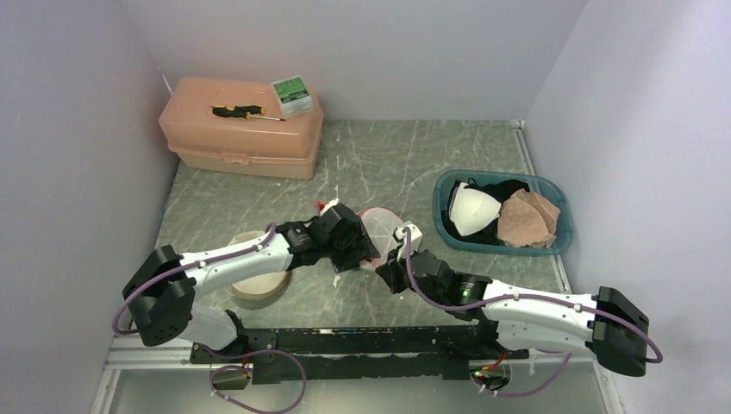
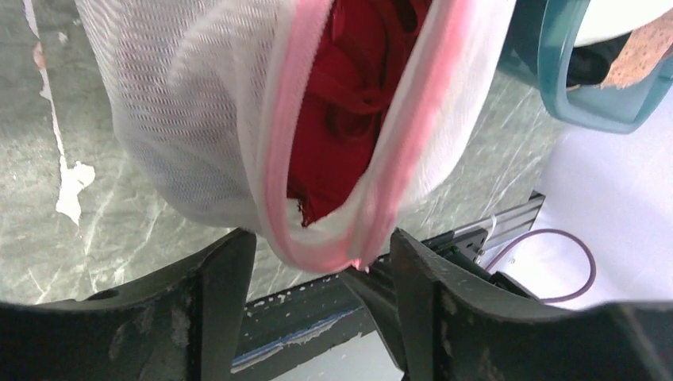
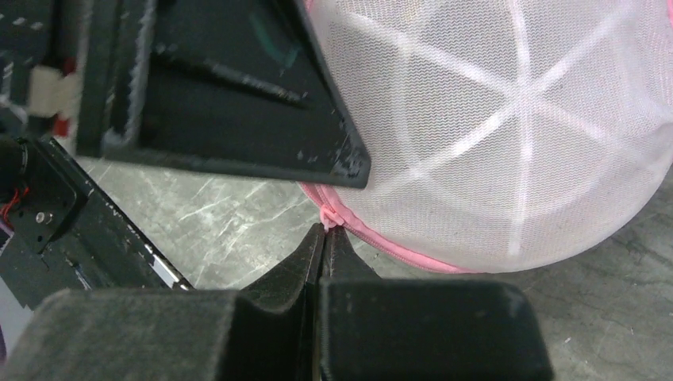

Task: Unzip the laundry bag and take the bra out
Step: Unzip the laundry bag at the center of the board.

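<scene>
The mesh laundry bag (image 1: 379, 226) is being held up just off the middle of the surface (image 1: 388, 155), a little toward the near edge and to the left of the teal basket (image 1: 439, 207) that is sitting by the right edge. The pink zipper (image 2: 290, 127) is being shown parted along most of its visible length in the left wrist view, so the unzipping step is being judged as largely done, though how much of the track is closed past the upper edge of that view cannot be told. What is taken to be the zipper pull (image 3: 325, 218) is being pinched between the clenched jaws of the right gripper (image 3: 324, 238) at the low end of the bag. The jaws of the left gripper (image 2: 319, 238) are being kept spread wide, with the bottom end of the bag hanging between them; whether either one is touching the mesh cannot be told from that view, though a black finger is being seen against the side of the bag in the right wrist view. The red bra (image 2: 349, 103), judged so from its straps, is lying wholly inside the opening. Its removal is not yet being attempted, so reaching in, grasping it and drawing it out are being left to do.
</scene>
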`<control>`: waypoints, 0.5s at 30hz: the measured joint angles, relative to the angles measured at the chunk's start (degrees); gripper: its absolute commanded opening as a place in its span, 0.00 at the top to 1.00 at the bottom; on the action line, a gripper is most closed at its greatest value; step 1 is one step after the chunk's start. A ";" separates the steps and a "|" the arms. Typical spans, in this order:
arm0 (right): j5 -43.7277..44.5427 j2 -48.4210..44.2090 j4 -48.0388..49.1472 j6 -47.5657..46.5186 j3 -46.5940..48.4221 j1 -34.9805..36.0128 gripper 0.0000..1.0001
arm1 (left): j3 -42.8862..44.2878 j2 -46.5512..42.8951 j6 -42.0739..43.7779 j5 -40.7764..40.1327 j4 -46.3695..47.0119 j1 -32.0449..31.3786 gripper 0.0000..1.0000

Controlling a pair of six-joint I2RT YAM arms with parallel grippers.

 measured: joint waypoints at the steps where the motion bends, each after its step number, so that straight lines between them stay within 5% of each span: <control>1: -0.11 -0.02 0.15 0.00 0.00 0.04 1.00 | -0.07 0.35 -0.39 0.02 0.26 0.42 0.37; 13: -0.17 -0.70 0.57 0.04 -0.02 0.17 1.00 | -0.09 0.81 -1.79 -0.09 2.19 2.29 0.95; 15: 0.52 -0.85 0.35 0.13 -0.02 0.22 1.00 | -0.09 0.79 -1.75 0.04 2.45 2.29 0.97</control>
